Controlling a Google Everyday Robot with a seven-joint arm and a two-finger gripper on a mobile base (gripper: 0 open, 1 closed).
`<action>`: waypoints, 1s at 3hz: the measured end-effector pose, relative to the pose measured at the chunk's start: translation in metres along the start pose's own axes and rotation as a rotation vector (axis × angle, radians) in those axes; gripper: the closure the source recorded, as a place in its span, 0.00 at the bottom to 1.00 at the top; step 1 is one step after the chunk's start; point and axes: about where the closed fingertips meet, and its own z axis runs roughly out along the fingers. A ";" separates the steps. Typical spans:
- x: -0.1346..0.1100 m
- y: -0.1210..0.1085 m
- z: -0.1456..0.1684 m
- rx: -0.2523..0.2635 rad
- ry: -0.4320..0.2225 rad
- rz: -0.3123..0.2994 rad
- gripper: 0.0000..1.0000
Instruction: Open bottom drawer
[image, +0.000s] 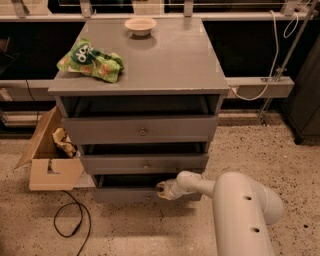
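The grey cabinet (150, 75) has three drawer fronts. The bottom drawer (120, 194) is the slimmest panel, lowest, just above the floor, and stands pulled out a little, with a dark gap above it. Its knob is just left of my gripper (163, 189), which sits against that front panel, just right of the middle. My white arm (240, 210) reaches in from the lower right. The middle drawer (145, 163) and the tall top drawer (142, 131) each show a small round knob.
A green snack bag (92, 61) and a small bowl (140, 25) lie on the cabinet top. An open cardboard box (50, 160) stands on the floor at the left. A black cable (70, 222) loops on the speckled floor in front of it.
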 end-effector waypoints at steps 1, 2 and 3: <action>-0.004 -0.002 -0.006 0.000 0.000 0.000 0.82; -0.004 -0.002 -0.006 0.000 0.000 0.000 0.58; -0.004 -0.002 -0.006 0.000 0.000 0.000 0.33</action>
